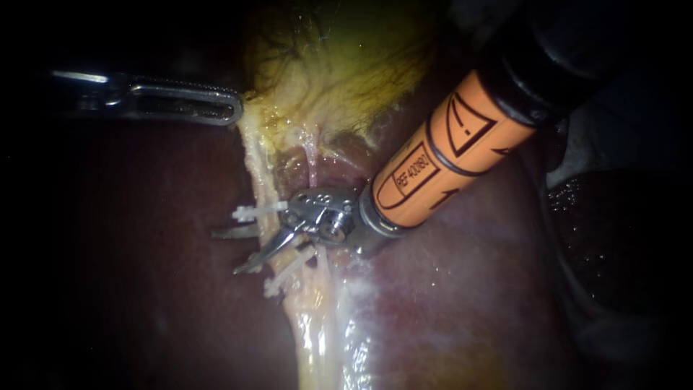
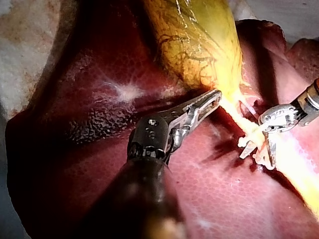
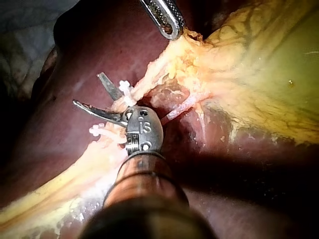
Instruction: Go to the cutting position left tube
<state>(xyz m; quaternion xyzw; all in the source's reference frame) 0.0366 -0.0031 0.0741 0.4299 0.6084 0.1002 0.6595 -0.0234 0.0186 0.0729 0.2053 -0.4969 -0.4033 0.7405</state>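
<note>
The left tube (image 1: 268, 189) runs pale and yellow from the gallbladder (image 1: 339, 65) down across the liver (image 1: 144, 289). It carries white clips, an upper one (image 1: 249, 212) and a lower one (image 1: 283, 279). My right instrument (image 1: 227, 251), on an orange shaft, has two thin blades standing open across the tube in the stretch between the clips. The right wrist view shows the same open blades (image 3: 87, 89) either side of the tube (image 3: 144, 82). My left instrument (image 1: 234, 108) is shut on the tissue at the gallbladder's lower edge, holding it taut, as the left wrist view (image 2: 214, 94) also shows.
A thinner pink tube (image 1: 312, 155) lies just right of the left one, behind the right instrument's wrist. Dark liver surrounds the tubes on both sides. Pale glistening tissue (image 1: 317, 347) continues below the clips.
</note>
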